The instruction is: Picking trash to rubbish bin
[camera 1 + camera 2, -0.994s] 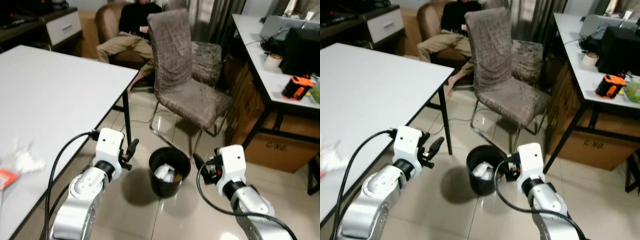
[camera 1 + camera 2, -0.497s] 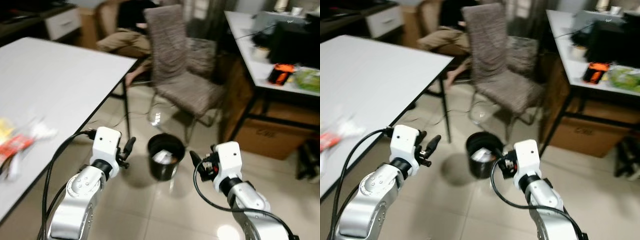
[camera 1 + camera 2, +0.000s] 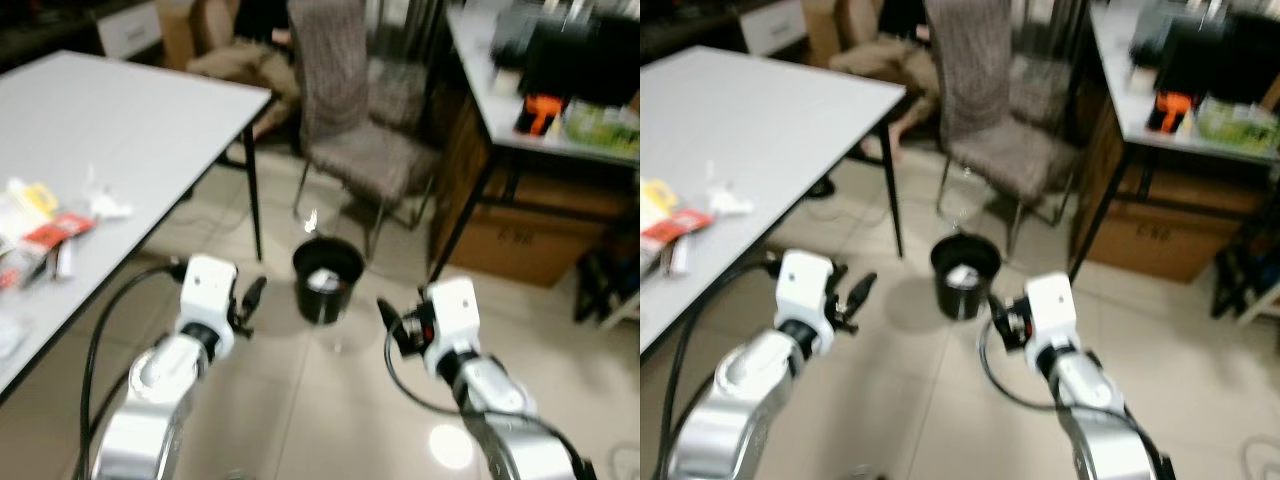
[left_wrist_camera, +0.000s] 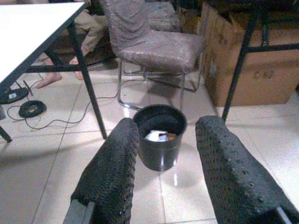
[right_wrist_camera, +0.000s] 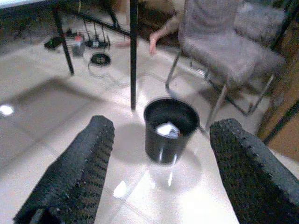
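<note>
A black rubbish bin (image 3: 327, 281) stands on the tiled floor by the table's corner, with white scraps inside it (image 4: 156, 136). Loose trash lies on the white table (image 3: 150, 120) at my left: a red wrapper (image 3: 58, 228), a yellow piece (image 3: 30, 195) and crumpled white paper (image 3: 105, 206). My left gripper (image 3: 250, 298) hangs open over the floor, left of the bin and short of it. My right gripper (image 3: 384, 312) is open too, right of the bin. Both wrist views look between black padded fingers (image 4: 117, 158) (image 5: 84, 163) toward the bin (image 5: 171, 128).
A brown fabric chair (image 3: 350, 110) stands just behind the bin, and a person (image 3: 235, 55) sits further back. A black-legged desk (image 3: 540, 140) with an orange tool (image 3: 534, 110) and a cardboard box (image 3: 520, 240) under it are on the right. Cables (image 4: 30, 108) lie under the table.
The camera has pulled back and shifted, so the bin looks smaller and farther, and the trash on the table has come into view. Both grippers stay open and hold nothing.
</note>
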Robot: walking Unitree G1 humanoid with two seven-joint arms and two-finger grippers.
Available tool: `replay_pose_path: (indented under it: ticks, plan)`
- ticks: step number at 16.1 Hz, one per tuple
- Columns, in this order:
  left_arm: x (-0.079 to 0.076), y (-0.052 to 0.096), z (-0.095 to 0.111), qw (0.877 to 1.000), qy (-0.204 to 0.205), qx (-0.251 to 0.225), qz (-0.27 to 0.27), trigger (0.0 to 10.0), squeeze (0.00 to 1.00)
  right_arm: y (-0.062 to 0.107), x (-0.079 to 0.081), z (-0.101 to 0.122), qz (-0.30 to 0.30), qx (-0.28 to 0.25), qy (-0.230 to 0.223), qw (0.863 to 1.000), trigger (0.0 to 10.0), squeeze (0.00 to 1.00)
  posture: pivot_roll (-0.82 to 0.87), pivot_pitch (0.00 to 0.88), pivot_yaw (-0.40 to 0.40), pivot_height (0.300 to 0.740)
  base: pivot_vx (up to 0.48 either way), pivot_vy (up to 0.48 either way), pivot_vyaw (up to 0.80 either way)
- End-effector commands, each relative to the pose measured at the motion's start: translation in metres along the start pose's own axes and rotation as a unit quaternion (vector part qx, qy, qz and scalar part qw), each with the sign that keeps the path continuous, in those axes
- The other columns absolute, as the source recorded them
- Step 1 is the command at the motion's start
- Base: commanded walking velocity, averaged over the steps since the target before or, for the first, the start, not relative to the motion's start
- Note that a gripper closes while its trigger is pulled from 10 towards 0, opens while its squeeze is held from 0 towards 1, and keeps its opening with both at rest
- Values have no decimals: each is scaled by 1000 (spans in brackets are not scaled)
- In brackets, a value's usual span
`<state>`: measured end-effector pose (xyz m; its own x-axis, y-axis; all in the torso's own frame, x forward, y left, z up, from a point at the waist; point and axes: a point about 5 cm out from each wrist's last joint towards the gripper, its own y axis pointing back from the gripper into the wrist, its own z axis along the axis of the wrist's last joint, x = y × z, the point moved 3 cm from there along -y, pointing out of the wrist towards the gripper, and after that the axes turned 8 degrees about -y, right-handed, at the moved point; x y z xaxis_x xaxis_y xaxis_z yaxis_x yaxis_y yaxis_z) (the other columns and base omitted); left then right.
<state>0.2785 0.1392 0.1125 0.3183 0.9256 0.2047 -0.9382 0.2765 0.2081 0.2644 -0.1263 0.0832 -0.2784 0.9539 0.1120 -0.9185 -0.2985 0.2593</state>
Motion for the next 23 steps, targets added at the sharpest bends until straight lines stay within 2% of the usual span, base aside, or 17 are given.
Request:
replay_pose_path:
  ticks: [1,7,9,12,18,23]
  plan:
    - [-1,-1,2,1000,-7,-4,-1,10000,0,0,-4,4,-7,-8,2,1000,10000,0,-120,0,-57,740,-270,0,0]
    - [5,2,-1,1000,-12,0,17,10000,0,-3,-4,0,-3,-4,13,1000,10000,0,-105,0,-71,740,-219,0,0]
    - [12,4,-5,999,-18,5,36,10000,0,-7,-9,0,-34,-10,57,998,10000,0,-107,0,-70,740,0,0,0]
    - [14,3,0,998,-34,-10,49,10000,0,-7,-10,-1,-37,-10,42,998,10000,0,-107,0,-67,740,0,0,0]
    - [24,0,7,996,-42,-24,71,10000,0,-11,-2,1,-9,-14,46,999,10000,0,-95,0,-68,740,0,0,0]
    - [31,-1,12,995,-51,-32,85,10000,0,-18,4,3,10,-17,48,999,10000,0,-86,0,-71,740,192,0,775]
